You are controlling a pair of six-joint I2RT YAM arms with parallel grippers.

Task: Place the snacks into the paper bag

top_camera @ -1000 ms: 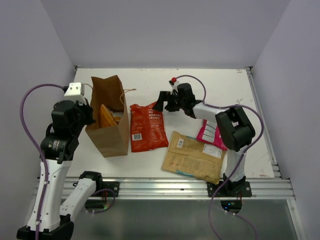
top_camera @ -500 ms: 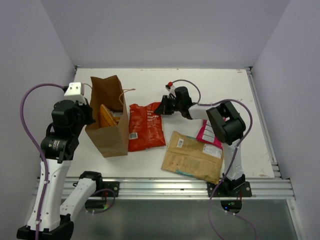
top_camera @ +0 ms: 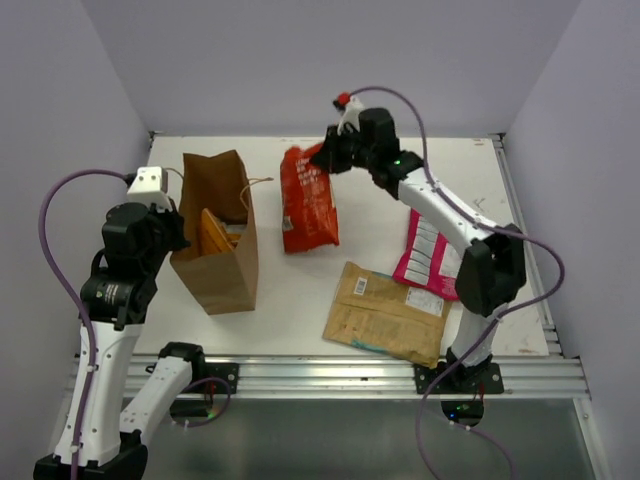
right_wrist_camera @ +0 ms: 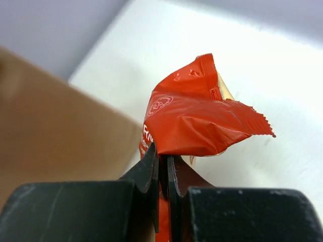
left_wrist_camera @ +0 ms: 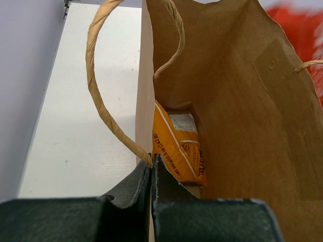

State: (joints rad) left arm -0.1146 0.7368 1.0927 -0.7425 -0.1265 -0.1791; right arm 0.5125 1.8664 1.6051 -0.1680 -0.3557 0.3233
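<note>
The brown paper bag [top_camera: 218,240] stands open at the left with an orange packet [top_camera: 213,235] inside it. My left gripper [left_wrist_camera: 151,164] is shut on the bag's near rim beside a twine handle [left_wrist_camera: 101,96]; the orange packet [left_wrist_camera: 176,146] shows inside. My right gripper [top_camera: 322,158] is shut on the top edge of the red packet [top_camera: 307,200], which hangs in the air to the right of the bag. In the right wrist view the red packet [right_wrist_camera: 197,121] bunches above the gripper [right_wrist_camera: 163,159]. The tan packet [top_camera: 388,312] and the magenta packet [top_camera: 432,250] lie flat on the table.
The white table [top_camera: 330,290] ends at a metal rail [top_camera: 330,372] along its near edge. Grey walls close in the left, back and right sides. The right arm's cable [top_camera: 455,125] loops above the table's far right.
The right gripper closed on the red packet's top edge and lifted it off the table, up and toward the back. The left gripper has kept its hold on the bag.
</note>
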